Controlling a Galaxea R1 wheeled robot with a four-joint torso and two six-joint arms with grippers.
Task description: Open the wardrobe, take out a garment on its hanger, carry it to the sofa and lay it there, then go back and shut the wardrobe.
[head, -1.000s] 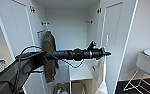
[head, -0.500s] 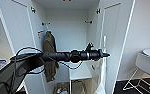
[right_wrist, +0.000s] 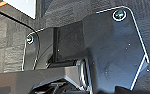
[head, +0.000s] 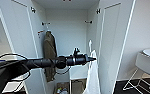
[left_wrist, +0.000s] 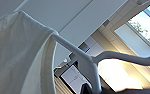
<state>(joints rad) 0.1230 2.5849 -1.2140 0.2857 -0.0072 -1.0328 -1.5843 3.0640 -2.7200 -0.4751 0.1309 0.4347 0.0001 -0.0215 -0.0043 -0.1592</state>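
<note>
The wardrobe [head: 66, 30] stands in front of me with both white doors swung open. My left arm reaches in from the left, and my left gripper [head: 92, 59] is at the right side of the opening, shut on the white hanger [head: 90, 44]. The garment [head: 92, 77], a thin white T-shirt, hangs down from it beside the right door. In the left wrist view the hanger [left_wrist: 74, 51] runs close past the camera with the garment [left_wrist: 13, 55] draped over its shoulder.
An olive-brown jacket [head: 49, 55] hangs at the left inside the wardrobe. Small boxes [head: 63, 88] lie on its bottom. A white round stool [head: 148, 62] on wire legs stands to the right. The right wrist view looks down on dark floor [right_wrist: 11, 50].
My left arm has drawn back to the left and dropped lower, bringing the hanger and T-shirt with it. The wardrobe, jacket and stool stay where they were.
</note>
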